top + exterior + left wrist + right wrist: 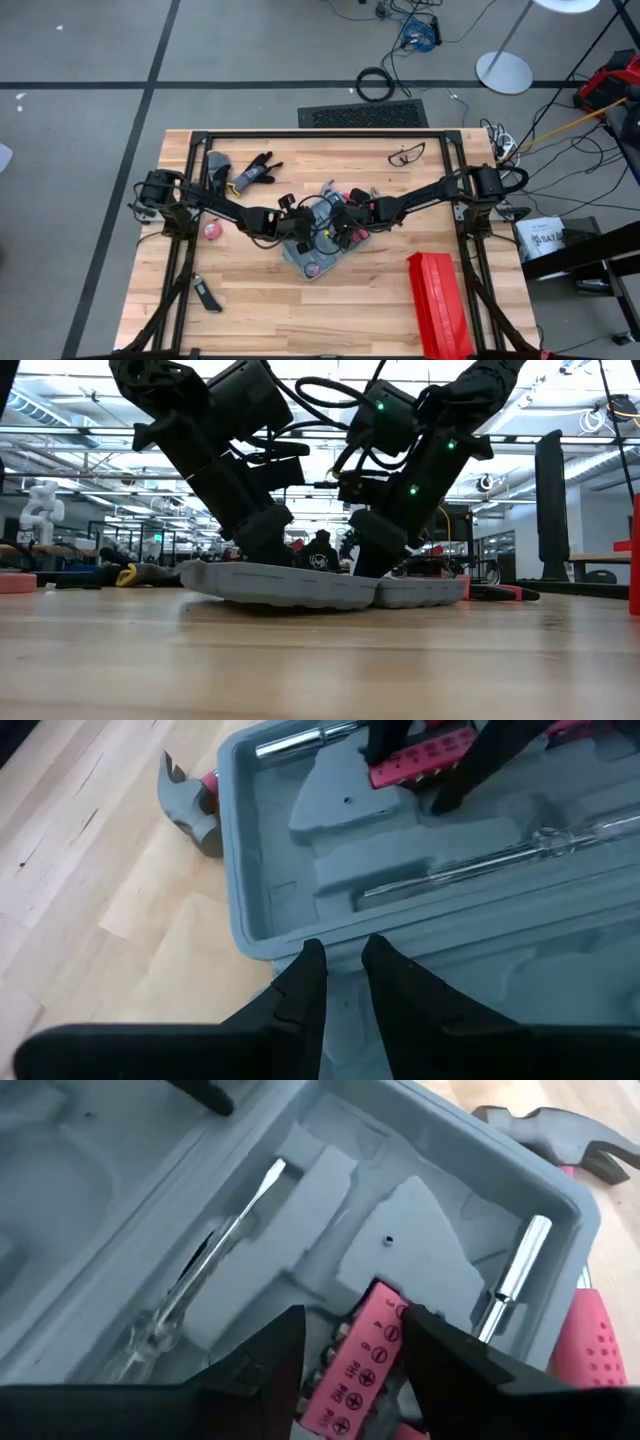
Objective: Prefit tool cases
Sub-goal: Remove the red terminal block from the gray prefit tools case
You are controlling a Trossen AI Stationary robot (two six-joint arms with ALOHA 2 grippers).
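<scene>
Tool case point(318, 262), blue-grey and lying open, sits near the middle of the wooden worktop point(250, 310), with both dark arms reaching in over it from either side. Inside, the grey moulded tray holds a clear-handled screwdriver point(205, 1270) in its long slot and a chrome socket extension point(508, 1280) near one wall. The right claw point(352, 1342) is down in the tray with its fingers closing around a pink bit holder point(362, 1365) printed with screw-head symbols. The left claw point(343, 965) sits at the case's rim, its fingers narrow with a small gap between them; whether they pinch the edge is hard to say from this angle. A hammer point(565, 1130) with a pink grip lies just outside the case wall. Elsewhere on the worktop are a long red ribbed box point(438, 305) near the right front corner, a black glove point(253, 172) and safety glasses point(405, 154) toward the back.
</scene>
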